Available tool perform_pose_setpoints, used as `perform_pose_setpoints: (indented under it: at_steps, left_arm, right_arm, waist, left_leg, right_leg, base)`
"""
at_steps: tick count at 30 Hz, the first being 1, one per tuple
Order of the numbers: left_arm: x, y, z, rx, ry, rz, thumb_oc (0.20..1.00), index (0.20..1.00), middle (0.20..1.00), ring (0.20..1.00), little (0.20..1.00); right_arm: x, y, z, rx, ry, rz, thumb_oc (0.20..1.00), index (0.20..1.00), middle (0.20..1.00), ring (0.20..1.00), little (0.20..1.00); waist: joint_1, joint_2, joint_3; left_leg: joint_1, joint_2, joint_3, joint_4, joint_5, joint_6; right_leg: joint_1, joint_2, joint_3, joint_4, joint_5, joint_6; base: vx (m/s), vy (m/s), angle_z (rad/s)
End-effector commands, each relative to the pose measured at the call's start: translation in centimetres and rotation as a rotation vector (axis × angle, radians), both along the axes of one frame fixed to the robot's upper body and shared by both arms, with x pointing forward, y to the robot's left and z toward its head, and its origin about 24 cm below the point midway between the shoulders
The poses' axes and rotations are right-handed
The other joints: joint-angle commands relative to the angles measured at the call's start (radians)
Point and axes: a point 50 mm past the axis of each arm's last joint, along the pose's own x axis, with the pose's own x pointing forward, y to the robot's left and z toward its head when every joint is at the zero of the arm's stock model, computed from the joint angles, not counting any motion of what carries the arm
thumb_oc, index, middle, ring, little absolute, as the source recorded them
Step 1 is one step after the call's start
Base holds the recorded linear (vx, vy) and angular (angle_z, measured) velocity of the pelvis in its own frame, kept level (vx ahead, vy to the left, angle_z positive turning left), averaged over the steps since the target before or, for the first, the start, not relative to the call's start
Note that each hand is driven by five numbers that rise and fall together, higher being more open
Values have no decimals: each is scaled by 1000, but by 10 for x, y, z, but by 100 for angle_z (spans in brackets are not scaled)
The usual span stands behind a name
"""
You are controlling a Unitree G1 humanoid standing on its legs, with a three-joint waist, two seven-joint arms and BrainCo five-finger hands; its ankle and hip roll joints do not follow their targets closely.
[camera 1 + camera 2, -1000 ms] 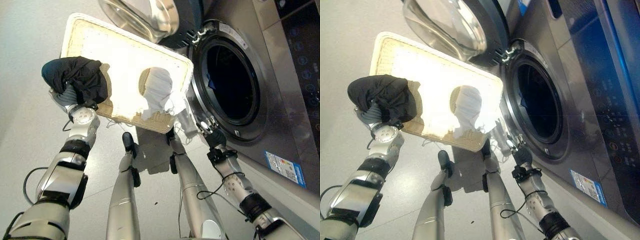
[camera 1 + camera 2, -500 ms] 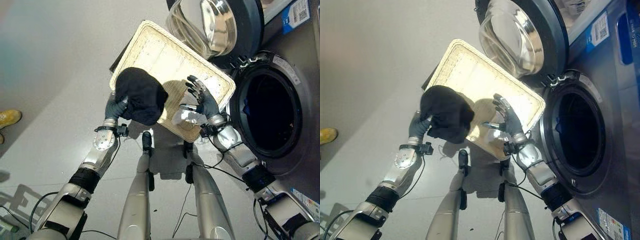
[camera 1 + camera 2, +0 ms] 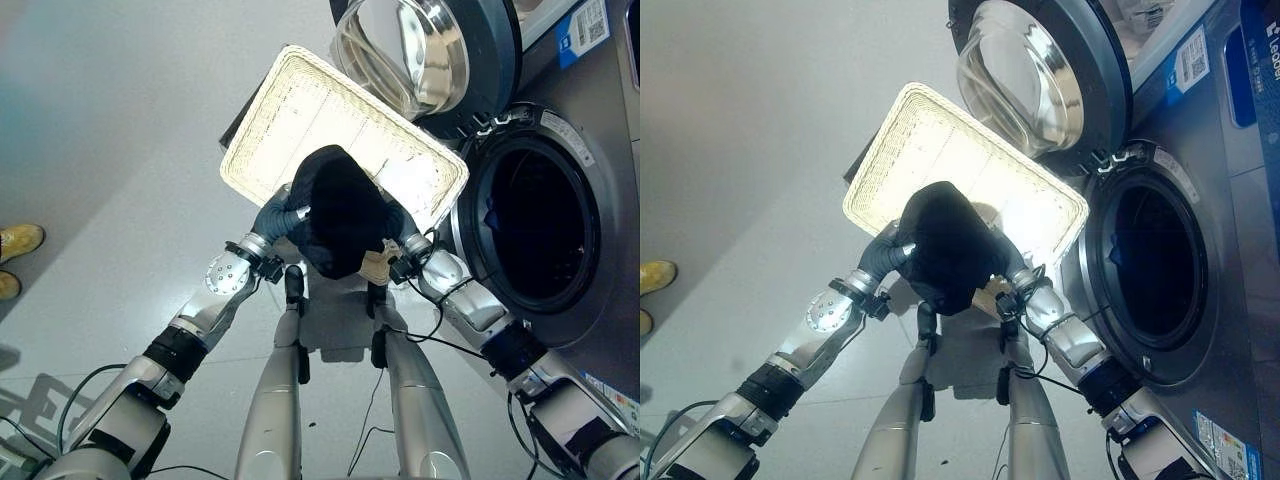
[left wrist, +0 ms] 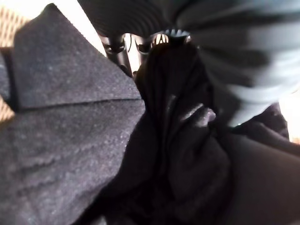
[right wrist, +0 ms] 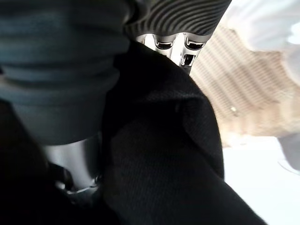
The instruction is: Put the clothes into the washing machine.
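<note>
both hands, left hand [image 3: 272, 215] and right hand [image 3: 405, 228], hug the black cloth [image 3: 340, 212] over the basket [image 3: 290, 105]; fingers are hidden under it, so i cannot tell their grip.

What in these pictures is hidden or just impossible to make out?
- Both hands' fingers: the left hand and right hand reach into the black cloth, which covers them, so neither grip can be read.
- The middle of the wicker basket: the cloth hides it in the eye views.
- Inside the washing machine's drum: too dark; a blue patch shows near its rim.
- The washing machine's door: cut off by the top edge.
</note>
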Motion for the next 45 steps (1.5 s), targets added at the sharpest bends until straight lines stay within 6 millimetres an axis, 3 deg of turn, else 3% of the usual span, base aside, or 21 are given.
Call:
perform_pose_setpoints:
  at_steps: [1,7,8,9,10,12,13,15,16,20,24,30,33,37,39,41,45]
  left_arm:
    - [-16,-33,39,-95,-167,-181,200,200,200,200,200]
    - [-22,-40,34,-102,-152,-223,200,200,200,200,200]
    - [-23,-41,30,-94,-145,-218,200,200,200,200,200]
    - [-23,-41,30,-94,-142,-217,200,200,200,200,200]
    - [-23,-42,27,-93,-129,-201,200,200,200,200,200]
    - [-22,-42,22,-88,-121,-173,200,200,200,200,200]
    - [-21,-42,20,-83,-113,-156,304,304,304,304,304]
    - [-20,-41,17,-77,-104,-136,589,589,589,589,589]
    - [-19,-41,15,-70,-91,-130,1000,1000,1000,1000,1000]
    - [-18,-40,9,-29,-71,-99,1000,1000,1000,1000,1000]
    - [-16,-34,2,4,-74,-13,1000,1000,1000,1000,1000]
    - [-12,-22,1,100,-201,235,1000,1000,1000,1000,1000]
    - [-9,-12,1,170,-262,360,1000,1000,1000,1000,1000]
    - [-3,5,-1,226,-280,518,1000,1000,1000,1000,1000]
    - [2,23,-8,211,-228,664,1000,1000,1000,1000,1000]
    - [3,27,-9,211,-222,694,1000,1000,1000,1000,1000]
    - [6,52,-20,163,-133,860,1000,1000,1000,1000,1000]
  right_arm:
    - [-21,31,6,13,13,214,1000,1000,1000,1000,1000]
    - [-27,36,-12,26,139,272,1000,1000,1000,1000,1000]
    - [-31,38,-18,69,193,309,730,730,730,730,730]
    - [-32,39,-18,74,198,316,598,598,598,598,598]
    - [-35,41,-22,137,255,358,200,200,200,200,200]
    - [-40,46,-27,214,318,397,200,200,200,200,200]
    - [-42,47,-30,244,337,399,200,200,200,200,200]
    - [-41,46,-30,245,321,384,200,200,200,200,200]
    - [-41,46,-30,233,293,371,200,200,200,200,200]
    - [-40,43,-27,231,245,324,200,200,200,200,200]
    - [-36,35,-31,365,309,280,200,200,200,200,200]
    - [-33,30,-39,416,328,256,200,200,200,200,200]
    - [-30,23,-43,521,378,233,200,200,200,200,200]
    - [-28,13,-48,745,438,220,200,200,200,200,200]
    - [-25,0,-51,957,432,185,200,200,200,200,200]
    - [-25,-3,-52,1007,427,176,200,200,200,200,200]
    - [-20,-35,-49,1256,301,65,200,200,200,200,200]
  waist:
    - [-33,18,-10]
    - [-36,11,-10]
    - [-37,12,-10]
    - [-37,12,-10]
    - [-38,12,-10]
    - [-37,12,-10]
    - [-37,13,-10]
    - [-37,12,-10]
    - [-37,12,-10]
    - [-38,12,-10]
    - [-39,13,-10]
    - [-39,13,-10]
    - [-38,14,-10]
    - [-40,17,-10]
    - [-46,25,-10]
    - [-48,27,-10]
    - [-62,45,-10]
  left_leg:
    - [1,-92,69,28,-86,36]
    - [8,-88,80,11,-82,35]
    - [11,-88,81,7,-81,34]
    - [11,-88,82,7,-81,34]
    - [7,-88,81,8,-79,33]
    - [0,-89,79,10,-77,31]
    - [-3,-89,76,11,-76,30]
    - [-6,-89,75,12,-77,30]
    - [-5,-90,74,10,-77,30]
    - [-6,-89,78,5,-74,28]
    - [-11,-88,83,2,-70,25]
    - [-9,-85,83,-1,-69,23]
    - [-7,-84,82,3,-71,21]
    - [-6,-80,85,5,-71,17]
    - [-7,-76,89,7,-72,14]
    - [-7,-76,90,7,-72,13]
    - [-5,-72,99,8,-76,10]
  right_leg:
    - [52,53,-12,-64,-18,52]
    - [56,52,-13,-89,-3,56]
    - [59,50,-15,-92,-3,56]
    - [59,50,-15,-92,-2,56]
    - [56,48,-15,-95,1,57]
    - [52,46,-16,-98,3,58]
    - [51,44,-17,-99,4,59]
    - [49,42,-18,-101,5,60]
    - [50,41,-18,-104,7,61]
    - [49,36,-22,-117,16,64]
    - [45,36,-23,-127,24,65]
    - [46,37,-23,-130,23,65]
    - [48,37,-22,-128,21,64]
    - [45,39,-18,-119,15,63]
    - [38,43,-8,-103,6,62]
    - [37,44,-5,-100,3,62]
    - [30,47,11,-84,-9,61]
  base:
    - [8,-15,-5]
    - [2,-4,-5]
    - [0,0,0]
    - [0,0,0]
    - [0,0,0]
    - [0,0,0]
    - [0,0,0]
    - [-4,-12,-2]
    - [0,0,0]
    - [0,-22,-1]
    - [-6,-41,-3]
    - [-5,-40,-4]
    - [3,-36,-2]
    - [-1,-29,-4]
    - [5,-24,-9]
    - [5,-13,-12]
    - [14,-13,-11]
